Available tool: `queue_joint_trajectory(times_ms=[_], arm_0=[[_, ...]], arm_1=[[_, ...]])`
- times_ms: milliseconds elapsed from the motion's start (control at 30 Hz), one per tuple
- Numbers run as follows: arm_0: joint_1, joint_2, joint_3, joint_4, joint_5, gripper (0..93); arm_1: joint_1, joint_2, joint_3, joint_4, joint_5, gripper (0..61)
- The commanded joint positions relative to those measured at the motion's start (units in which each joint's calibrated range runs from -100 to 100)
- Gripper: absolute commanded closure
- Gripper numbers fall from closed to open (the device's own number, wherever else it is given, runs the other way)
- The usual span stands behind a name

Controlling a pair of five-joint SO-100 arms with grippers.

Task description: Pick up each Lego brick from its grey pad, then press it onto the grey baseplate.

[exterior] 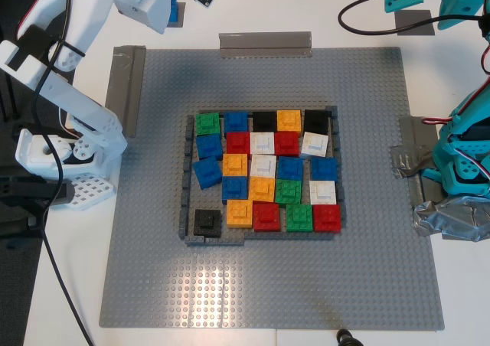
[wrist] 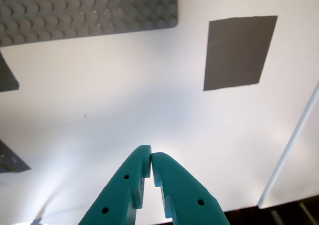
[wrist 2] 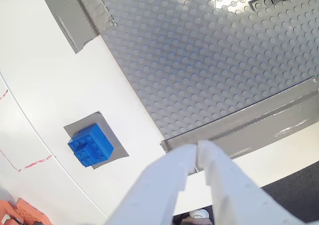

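Note:
My first gripper (wrist: 150,158), teal, is shut and empty above the white table, short of an empty grey pad (wrist: 239,53), which also shows at the exterior view's top right (exterior: 417,21). My second gripper (wrist 2: 195,150), white, is shut and empty over the edge of the grey baseplate (wrist 2: 199,60). A blue Lego brick (wrist 2: 90,144) sits on its grey pad (wrist 2: 115,144) beside it, and shows at the exterior view's top left (exterior: 176,11). Several coloured bricks (exterior: 264,170) are packed in the middle of the baseplate (exterior: 153,285).
A low dark grey brick frame (exterior: 185,177) rings the packed bricks. A long grey strip (exterior: 266,44) lies at the plate's far edge and grey tape (exterior: 126,86) at its left corner. A silver tape wad (exterior: 452,220) sits by the teal arm's base.

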Motion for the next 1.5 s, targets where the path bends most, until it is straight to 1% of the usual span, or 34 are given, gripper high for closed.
queue_joint_trajectory(times_ms=[0,433,500,767,867,967,1100,1167,1267,1467], arm_0=[[3.0,-2.4,-1.9,0.3,0.1,92.7],[3.1,-2.4,-2.6,0.3,0.3,92.7],[2.9,-2.5,-2.7,0.2,1.3,92.7],[2.5,-2.5,-2.2,-0.2,3.1,92.7],[3.0,-2.5,-2.5,-0.1,3.1,92.7],[2.6,-2.5,-2.6,0.2,4.1,92.7],[2.3,-2.5,-2.7,0.0,4.5,92.7],[2.3,-2.5,-2.9,-0.3,4.5,92.7],[2.2,-2.5,-2.2,-0.2,4.5,92.7],[2.7,-2.4,-2.6,0.2,4.5,92.7]], arm_1=[[8.2,-3.2,5.7,-12.5,7.2,61.2],[7.4,-3.4,6.1,-13.1,6.8,61.2],[6.6,-3.4,6.0,-13.8,7.0,61.2],[1.9,0.7,0.0,-13.4,6.9,61.2],[-0.7,2.4,-1.5,-13.4,6.3,61.2],[-3.5,4.3,-3.0,-13.6,4.5,61.2],[-7.1,6.4,-3.6,-16.0,3.5,61.2],[-8.8,8.1,-4.2,-16.7,3.6,61.2],[-11.4,13.1,-9.7,-16.0,3.8,61.2],[-14.5,25.2,-22.7,-14.4,5.6,61.2]])
